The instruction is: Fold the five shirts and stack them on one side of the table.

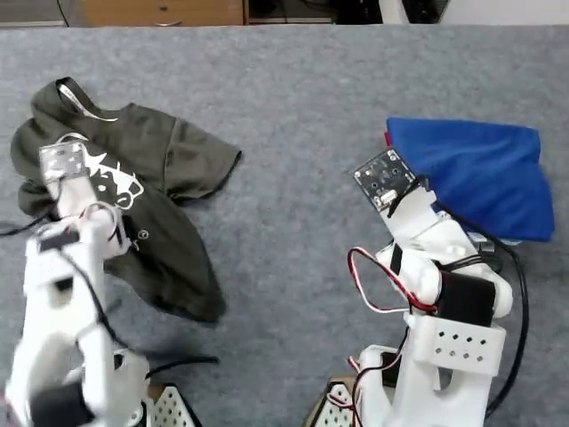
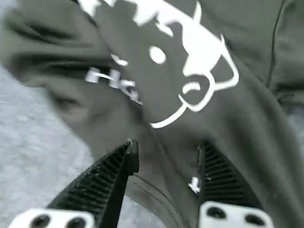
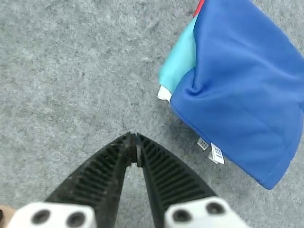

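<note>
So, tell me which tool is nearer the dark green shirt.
Left. The left tool hangs over the dark green shirt, jaws apart above its fabric. The right tool is shut, across the table beside the blue shirt.

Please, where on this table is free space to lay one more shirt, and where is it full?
The widest bare patch of the grey felt table lies in the middle, between the crumpled dark olive shirt and the folded blue shirt stack; the shut right gripper hangs at its edge. The left side is crowded: the open left gripper hovers over that shirt.
</note>
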You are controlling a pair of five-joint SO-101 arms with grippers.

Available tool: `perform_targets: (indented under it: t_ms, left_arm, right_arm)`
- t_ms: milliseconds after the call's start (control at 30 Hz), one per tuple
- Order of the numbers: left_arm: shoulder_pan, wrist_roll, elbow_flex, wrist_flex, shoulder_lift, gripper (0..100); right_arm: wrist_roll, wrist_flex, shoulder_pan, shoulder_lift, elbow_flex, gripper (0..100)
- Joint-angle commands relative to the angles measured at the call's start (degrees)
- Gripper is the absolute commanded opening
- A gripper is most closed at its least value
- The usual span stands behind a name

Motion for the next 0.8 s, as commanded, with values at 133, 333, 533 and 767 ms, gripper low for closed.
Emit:
perform_targets:
  t_ms: [133, 333, 533, 767]
  left_arm:
    - [3.6, 0.35, -21.27, 17.05, 25.98, 3]
    - [15.3, -2.55, -14.15, 19.16, 21.49, 2]
    - [35.52, -7.56, 3.16, 19.43, -3.47, 2]
    - [42.11, -9.14, 10.81, 30.51, -39.16, 2]
  right_arm:
    - [-0.35, -0.97, -0.75, -0.22, -0.31, 0.5]
    - [-0.26, -1.41, -1.89, -0.22, -0.04, 0.5]
    - [-0.26, -3.87, -2.95, 0.92, -0.31, 0.5]
    - [-2.29, -5.1, -3.03, 20.09, -10.42, 0.5]
